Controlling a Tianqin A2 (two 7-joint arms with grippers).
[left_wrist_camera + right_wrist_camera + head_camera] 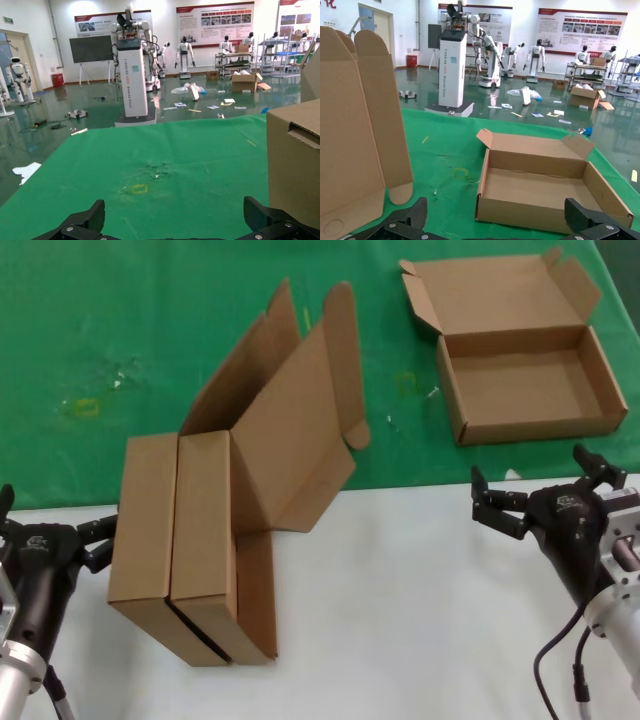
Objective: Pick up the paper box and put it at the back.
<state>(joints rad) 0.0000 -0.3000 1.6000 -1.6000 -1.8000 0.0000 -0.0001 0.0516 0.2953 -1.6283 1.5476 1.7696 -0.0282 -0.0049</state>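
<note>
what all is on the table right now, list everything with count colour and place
paper box: 1, plain brown, lid open, on the green cloth at the back right
paired cardboard boxes: 2, brown, side by side with lids raised, front left, straddling cloth and tabletop
green cloth: 1, green with yellowish stains, back half
white tabletop: 1, white, front half
left gripper: 1, black, open, left of the paired boxes
right gripper: 1, black, open, in front of the paper box

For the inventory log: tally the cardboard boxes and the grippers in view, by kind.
Open shallow brown corrugated cardboard mailer box lying flat on the green cloth: 1
Brown cardboard boxes standing on edge together, lids raised: 2
Black grippers, jaws open: 2, left, right
Total: 5
</note>
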